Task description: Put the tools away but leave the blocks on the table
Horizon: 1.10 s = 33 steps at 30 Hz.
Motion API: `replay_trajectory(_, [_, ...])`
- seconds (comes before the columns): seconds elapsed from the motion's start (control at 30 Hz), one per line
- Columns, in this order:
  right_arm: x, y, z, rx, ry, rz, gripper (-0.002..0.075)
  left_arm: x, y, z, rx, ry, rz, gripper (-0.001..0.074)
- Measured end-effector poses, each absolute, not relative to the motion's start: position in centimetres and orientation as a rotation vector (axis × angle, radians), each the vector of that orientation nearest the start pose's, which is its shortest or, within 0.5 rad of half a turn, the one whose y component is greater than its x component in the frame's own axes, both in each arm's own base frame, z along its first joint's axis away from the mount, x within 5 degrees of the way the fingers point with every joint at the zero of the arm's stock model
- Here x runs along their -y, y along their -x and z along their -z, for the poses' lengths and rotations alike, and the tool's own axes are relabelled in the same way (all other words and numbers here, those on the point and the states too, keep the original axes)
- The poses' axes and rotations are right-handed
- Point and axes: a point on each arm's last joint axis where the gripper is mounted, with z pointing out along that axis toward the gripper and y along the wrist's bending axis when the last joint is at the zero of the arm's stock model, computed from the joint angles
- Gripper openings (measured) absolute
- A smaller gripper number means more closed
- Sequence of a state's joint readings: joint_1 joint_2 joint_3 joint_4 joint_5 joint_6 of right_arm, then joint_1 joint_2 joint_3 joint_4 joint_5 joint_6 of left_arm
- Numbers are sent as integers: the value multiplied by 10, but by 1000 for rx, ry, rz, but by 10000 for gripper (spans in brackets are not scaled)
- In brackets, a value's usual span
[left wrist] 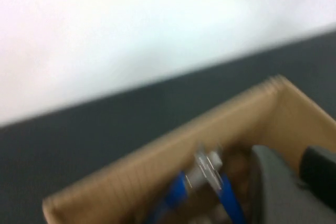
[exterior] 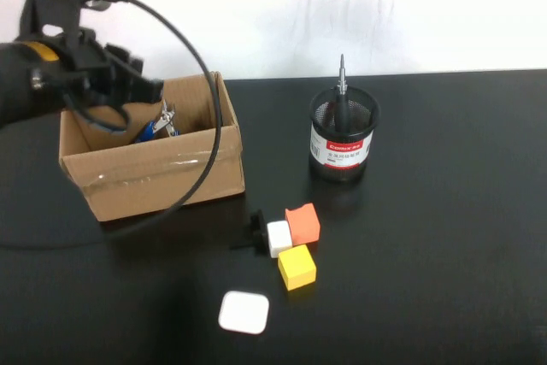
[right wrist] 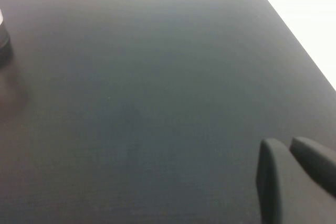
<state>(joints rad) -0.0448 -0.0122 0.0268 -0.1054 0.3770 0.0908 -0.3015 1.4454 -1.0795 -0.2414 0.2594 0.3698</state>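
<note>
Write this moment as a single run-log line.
left tool: over cardboard box | pliers: in box | screwdriver: in mesh cup | blocks: on table | right tool: above bare table

The blue-handled pliers (exterior: 156,126) lie inside the cardboard box (exterior: 162,179) at the table's (exterior: 444,254) left, metal jaws up toward the rear wall. The slim black-handled screwdriver (exterior: 341,96) stands upright in the mesh cup (exterior: 343,138), tip up. Orange cube (exterior: 302,223), white cube (exterior: 279,238) and yellow cube (exterior: 297,267) sit clustered, touching, on the table in front of the cup. The left claw (exterior: 141,87) hangs over the box; the right claw (right wrist: 294,177) is above bare table.
</note>
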Motion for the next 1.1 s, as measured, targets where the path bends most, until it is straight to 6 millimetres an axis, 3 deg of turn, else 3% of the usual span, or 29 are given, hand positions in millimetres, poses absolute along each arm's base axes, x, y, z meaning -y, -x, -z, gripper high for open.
replay_trajectory(0.13, [6,-52,-171,-1873,-62,72,-7,97,-279,-332,-2107,-543,207,17])
replay_trajectory(0.37, [6,-52,-171,-1873,-62,72,-7,75,-201,-361,-1981,-520,244,0])
replay_trajectory(0.77, [6,-52,-171,-1873,-62,72,-7,32,-74,-354,-1764,-448,217,0])
replay_trajectory(0.9, [6,-52,-171,-1873,-62,72,-7,24,-48,-345,-1715,-421,227,0])
replay_trajectory(1.1, [6,-52,-171,-1873,-62,72,-7,20,-39,-337,-1699,-430,208,-1])
